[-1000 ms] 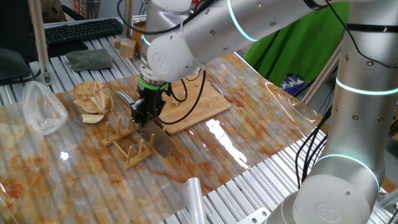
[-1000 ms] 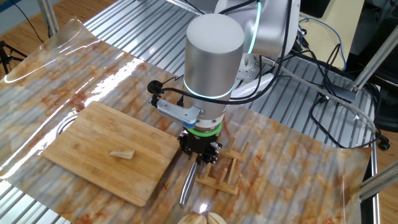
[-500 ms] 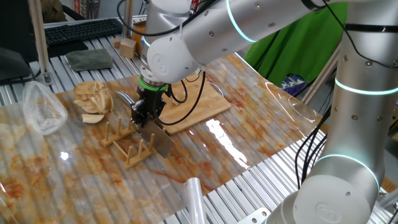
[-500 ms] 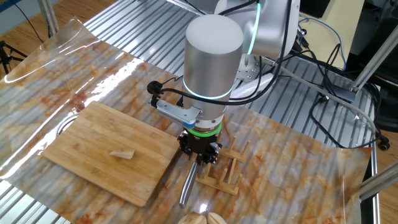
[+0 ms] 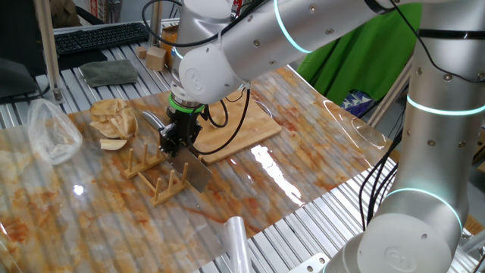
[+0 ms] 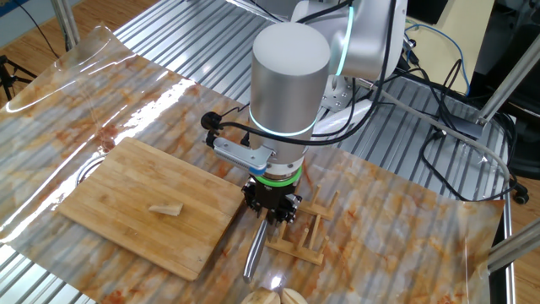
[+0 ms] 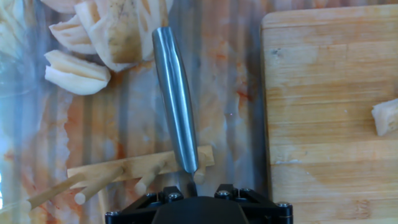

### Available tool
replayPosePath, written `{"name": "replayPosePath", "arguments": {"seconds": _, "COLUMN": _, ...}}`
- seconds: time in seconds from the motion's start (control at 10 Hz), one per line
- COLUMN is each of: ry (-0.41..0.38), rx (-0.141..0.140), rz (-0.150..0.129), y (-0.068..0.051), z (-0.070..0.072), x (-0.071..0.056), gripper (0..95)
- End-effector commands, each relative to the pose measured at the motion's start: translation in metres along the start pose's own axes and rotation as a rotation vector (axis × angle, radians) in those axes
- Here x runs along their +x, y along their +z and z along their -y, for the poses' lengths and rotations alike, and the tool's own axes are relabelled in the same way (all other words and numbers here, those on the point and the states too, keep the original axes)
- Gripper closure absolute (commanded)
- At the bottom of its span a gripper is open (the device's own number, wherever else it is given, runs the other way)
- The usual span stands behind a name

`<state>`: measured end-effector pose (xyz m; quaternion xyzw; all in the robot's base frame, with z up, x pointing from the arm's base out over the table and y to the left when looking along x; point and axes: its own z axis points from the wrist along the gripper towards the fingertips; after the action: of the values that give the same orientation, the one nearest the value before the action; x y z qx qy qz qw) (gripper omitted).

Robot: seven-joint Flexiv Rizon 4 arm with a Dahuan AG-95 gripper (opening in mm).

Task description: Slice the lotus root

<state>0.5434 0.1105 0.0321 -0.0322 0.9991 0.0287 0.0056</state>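
Observation:
The lotus root (image 6: pixel 166 209) is a small pale chunk lying on the bamboo board (image 6: pixel 126 181); the hand view shows it at the right edge (image 7: pixel 385 118). A knife with a steel handle (image 7: pixel 176 99) rests in a small wooden rack (image 6: pixel 302 232). My gripper (image 6: pixel 270 209) stands straight down over the knife where the handle meets the blade, just off the board's near corner. Its jaws look closed on the knife; the fingertips are hidden in the hand view. In one fixed view the gripper (image 5: pixel 173 144) is above the rack, and the blade (image 5: pixel 195 174) lies below it.
A heap of tan curved slices (image 5: pixel 112 121) lies beside the rack and shows in the hand view (image 7: pixel 93 37). A crumpled clear bag (image 5: pixel 51 133), a grey cloth (image 5: pixel 108 72) and a light wooden cube (image 5: pixel 155 57) are further off. A clear plastic sheet covers the table.

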Motion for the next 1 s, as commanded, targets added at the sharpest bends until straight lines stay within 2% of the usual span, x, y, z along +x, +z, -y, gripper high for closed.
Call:
{"name": "replayPosePath", "arguments": {"seconds": 0.1, "ry": 0.002, "rx": 0.001, "rz": 0.001, "y": 0.0026, "z": -0.0009, "x": -0.001, "gripper": 57.0}}
{"name": "replayPosePath", "arguments": {"seconds": 0.6, "ry": 0.005, "rx": 0.002, "rz": 0.006, "y": 0.0043, "z": -0.0018, "x": -0.0019, "gripper": 57.0}}
{"name": "replayPosePath", "arguments": {"seconds": 0.8, "ry": 0.003, "rx": 0.003, "rz": 0.009, "y": 0.0048, "z": -0.002, "x": -0.0021, "gripper": 95.0}}
{"name": "replayPosePath", "arguments": {"seconds": 1.0, "ry": 0.003, "rx": -0.001, "rz": 0.01, "y": 0.0045, "z": -0.0022, "x": -0.0021, "gripper": 95.0}}
